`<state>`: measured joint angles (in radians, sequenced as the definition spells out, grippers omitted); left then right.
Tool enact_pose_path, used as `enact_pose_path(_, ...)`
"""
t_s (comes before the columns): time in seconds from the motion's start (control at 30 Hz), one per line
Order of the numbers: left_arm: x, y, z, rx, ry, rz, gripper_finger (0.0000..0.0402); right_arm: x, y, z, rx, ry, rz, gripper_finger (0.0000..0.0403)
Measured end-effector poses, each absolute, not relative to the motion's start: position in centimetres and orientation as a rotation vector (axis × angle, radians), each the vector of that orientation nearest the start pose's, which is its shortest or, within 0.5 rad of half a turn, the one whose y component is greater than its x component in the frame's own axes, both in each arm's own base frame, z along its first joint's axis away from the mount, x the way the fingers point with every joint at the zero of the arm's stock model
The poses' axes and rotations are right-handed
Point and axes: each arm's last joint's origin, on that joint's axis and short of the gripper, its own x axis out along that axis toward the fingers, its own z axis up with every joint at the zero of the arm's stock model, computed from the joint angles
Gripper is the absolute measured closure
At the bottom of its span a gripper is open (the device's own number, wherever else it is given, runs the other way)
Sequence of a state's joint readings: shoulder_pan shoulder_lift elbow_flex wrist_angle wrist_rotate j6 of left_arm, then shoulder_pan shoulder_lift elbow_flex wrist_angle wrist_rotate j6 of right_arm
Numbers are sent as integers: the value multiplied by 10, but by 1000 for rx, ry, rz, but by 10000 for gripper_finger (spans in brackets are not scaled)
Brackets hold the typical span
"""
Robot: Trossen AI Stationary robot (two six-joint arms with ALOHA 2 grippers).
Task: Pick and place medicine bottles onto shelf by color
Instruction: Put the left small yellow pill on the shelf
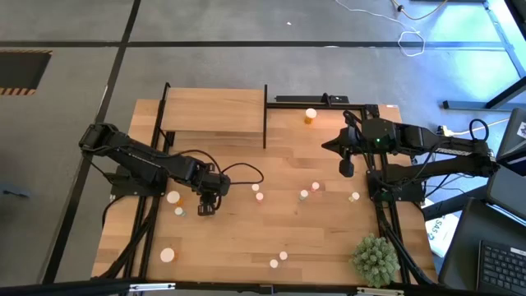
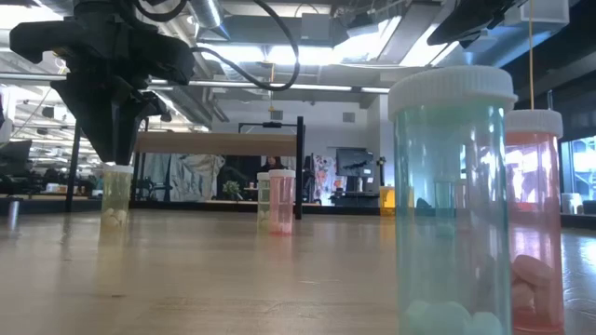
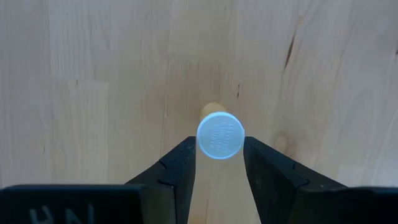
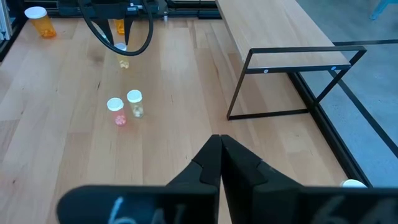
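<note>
A small pale yellowish bottle [image 3: 219, 135] with a white cap stands upright on the table. My left gripper [image 1: 207, 203] points down over it, open, with one finger on each side of the cap. In the low view its fingertips [image 2: 114, 160] reach about the level of the cap of this bottle [image 2: 116, 200]. My right gripper [image 1: 347, 168] is shut and empty above the table's right middle; it shows shut in its own view [image 4: 221, 146]. The wooden shelf [image 1: 214, 111] stands at the far left. My left gripper comes from above, pointing down, with its fingers [image 3: 183, 165] on either side of the bottle's white cap [image 3: 219, 124]. I cannot tell whether they touch the cap. The bottle stands upright on the table.
Orange bottles stand at the left [image 1: 173, 197], near left [image 1: 168, 256] and far side [image 1: 310, 116]. Small bottles stand mid-table [image 1: 258, 192], [image 1: 309, 191], [image 1: 354, 197] and near the front [image 1: 279, 260]. A spiky plant ball [image 1: 376, 259] sits near right.
</note>
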<state>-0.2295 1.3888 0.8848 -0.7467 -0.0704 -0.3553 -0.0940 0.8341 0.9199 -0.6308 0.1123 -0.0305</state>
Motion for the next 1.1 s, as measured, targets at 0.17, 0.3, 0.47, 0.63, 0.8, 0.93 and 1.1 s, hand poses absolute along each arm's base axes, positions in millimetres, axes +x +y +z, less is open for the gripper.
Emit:
enact_pose_path(0.17, 240, -54, 206, -121, 1241, 83, 272, 163, -19, 330, -34, 549, -193, 390)
enact_pose_path(0.3, 240, -54, 206, -125, 1243, 78, 272, 163, -19, 330, -35, 549, -193, 390)
enact_pose_path(0.47, 240, -54, 206, -129, 1244, 72, 272, 163, -19, 330, -36, 549, -192, 390)
enact_pose_path(0.63, 242, -55, 206, -133, 1227, 69, 253, 163, -19, 330, -36, 549, -192, 390)
enact_pose_path(0.8, 242, -55, 206, -134, 1224, 69, 220, 163, -19, 330, -36, 549, -192, 390)
enact_pose_path(0.93, 242, -55, 206, -134, 1224, 68, 203, 163, -19, 330, -37, 549, -192, 390)
enact_pose_path(1.1, 243, -55, 205, -131, 1227, 73, 198, 163, -19, 330, -37, 549, -192, 390)
